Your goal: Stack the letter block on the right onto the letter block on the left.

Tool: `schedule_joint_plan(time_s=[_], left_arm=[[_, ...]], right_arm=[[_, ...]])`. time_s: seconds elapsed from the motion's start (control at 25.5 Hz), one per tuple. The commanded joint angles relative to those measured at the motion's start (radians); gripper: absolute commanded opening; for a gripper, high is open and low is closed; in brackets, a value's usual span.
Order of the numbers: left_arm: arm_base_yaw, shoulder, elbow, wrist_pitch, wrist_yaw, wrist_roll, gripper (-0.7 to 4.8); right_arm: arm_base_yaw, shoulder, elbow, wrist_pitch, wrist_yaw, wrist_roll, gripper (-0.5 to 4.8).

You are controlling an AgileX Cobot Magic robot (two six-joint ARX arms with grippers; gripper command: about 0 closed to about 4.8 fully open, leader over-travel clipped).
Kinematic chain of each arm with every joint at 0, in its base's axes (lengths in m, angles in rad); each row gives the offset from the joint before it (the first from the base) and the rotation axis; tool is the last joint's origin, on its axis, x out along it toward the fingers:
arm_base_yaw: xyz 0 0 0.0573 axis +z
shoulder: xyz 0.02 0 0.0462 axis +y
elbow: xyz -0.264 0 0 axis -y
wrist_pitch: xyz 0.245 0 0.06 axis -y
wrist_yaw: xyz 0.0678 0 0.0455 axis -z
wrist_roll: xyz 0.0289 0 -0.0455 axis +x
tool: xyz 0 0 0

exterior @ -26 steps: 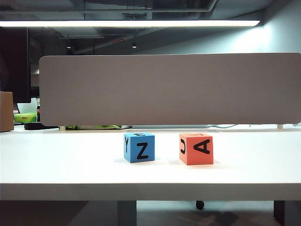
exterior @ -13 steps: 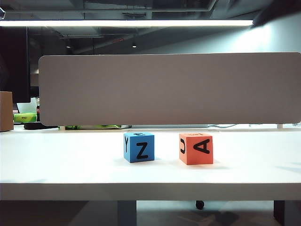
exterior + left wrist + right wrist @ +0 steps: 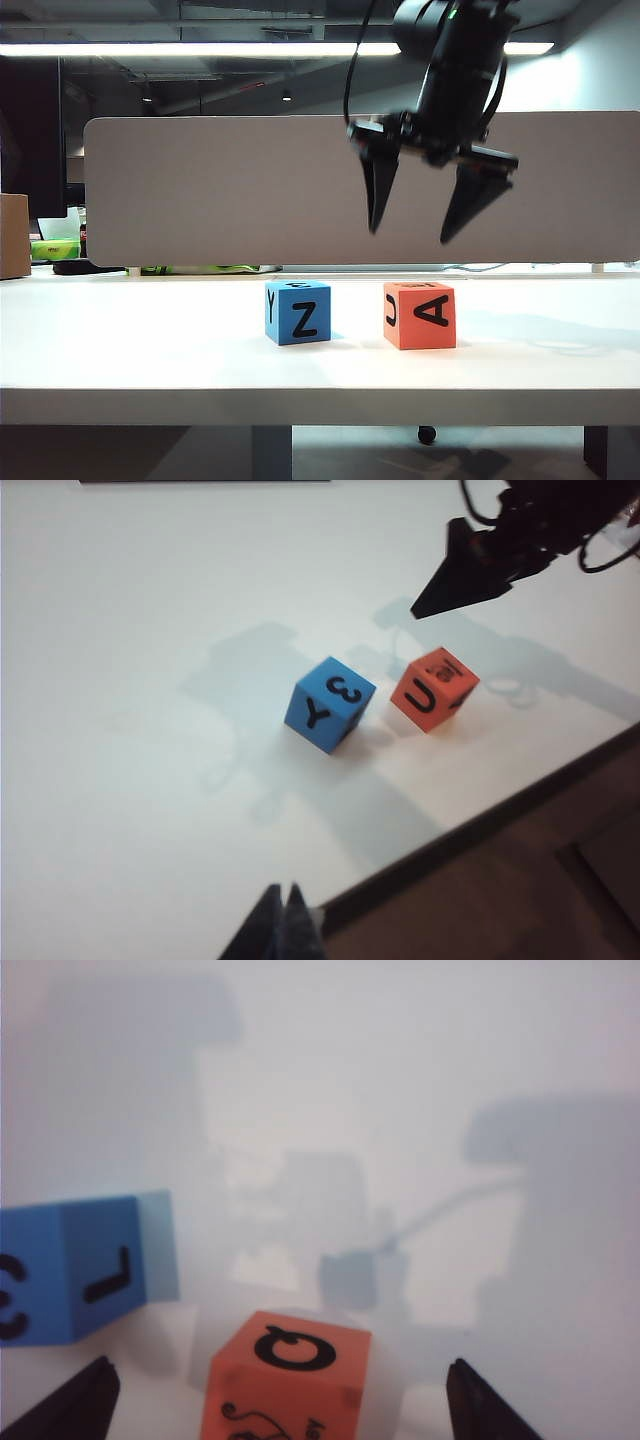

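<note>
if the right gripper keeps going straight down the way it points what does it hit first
Most likely the orange block: the right gripper hangs open above it, fingers either side in the wrist view, though depth is uncertain.

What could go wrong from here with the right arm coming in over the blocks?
1. The right gripper hangs open above the orange foam letter cube; a fingertip could land on its top and tip it.
2. The blue foam letter cube sits close beside it, so the nearer finger could nudge it.
3. The left gripper looks shut, back by the white table edge: no backup.
</note>
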Motion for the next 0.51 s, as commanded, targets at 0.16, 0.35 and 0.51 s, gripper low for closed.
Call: schedule_joint_plan(time_s=[0.16, 0.35, 0.51], left_arm=[[-0.001, -0.003, 0.005, -0.009, 0.009, 0.001, -0.06], [0.0, -0.003, 0.005, 0.002, 0.009, 0.001, -0.06], [0.0, -0.004, 0.005, 0.002, 0.01, 0.001, -0.06]], right_arm=[[0.033, 0.032, 0.028, -0.088, -0.001, -0.002, 4.33], [0.063, 0.039, 0.028, -0.114, 0.008, -0.002, 4.33], [0.076, 0.053, 0.028, -0.111, 0.066, -0.002, 4.33]])
